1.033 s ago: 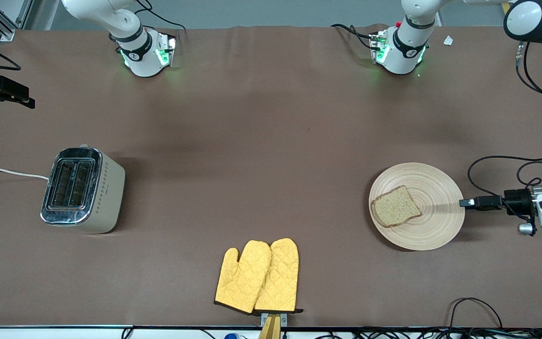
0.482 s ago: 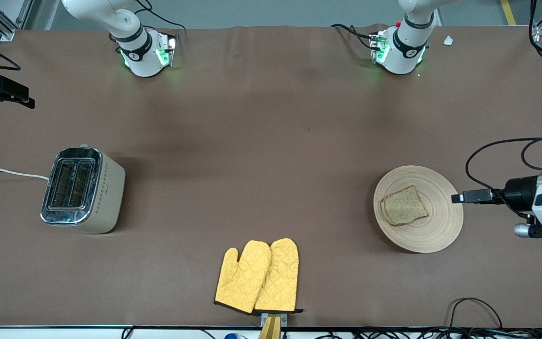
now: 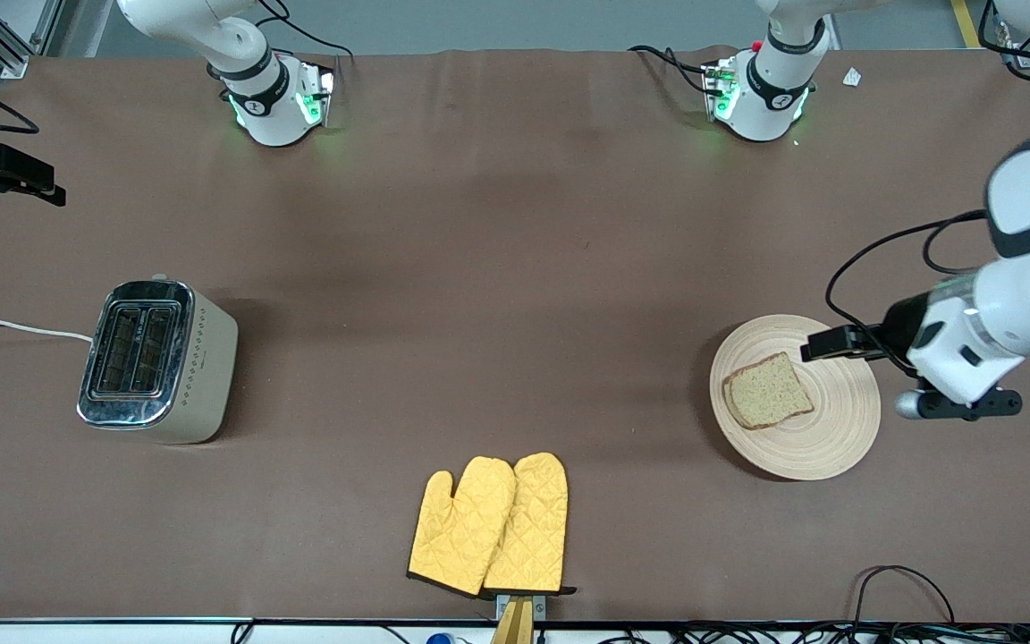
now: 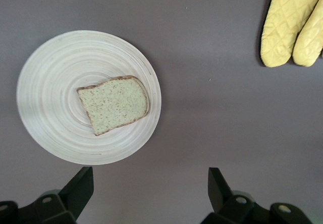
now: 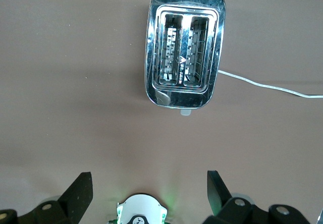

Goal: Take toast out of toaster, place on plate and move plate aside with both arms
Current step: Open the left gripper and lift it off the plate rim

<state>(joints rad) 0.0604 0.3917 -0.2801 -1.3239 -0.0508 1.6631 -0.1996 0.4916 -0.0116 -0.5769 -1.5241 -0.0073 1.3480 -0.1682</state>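
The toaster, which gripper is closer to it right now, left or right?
Right. The right gripper hangs open high up behind the toaster, looking down into its empty slots. The left gripper is open over the plate rim at the left arm's end of the table.

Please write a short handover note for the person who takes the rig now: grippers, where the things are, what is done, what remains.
Left gripper: open, empty, up over the plate's edge at the left arm's end of the table.
Right gripper: open, empty, waiting high up behind the toaster.
Toast: lies flat on the wooden plate, no longer in the toaster; both slots look empty.
Yellow oven mitts: at the table edge nearest the front camera, untouched.
Done: toast is out and on the plate; plate sits aside.
Left: probably nothing, except to confirm that the plate's place is acceptable and to park the arms.
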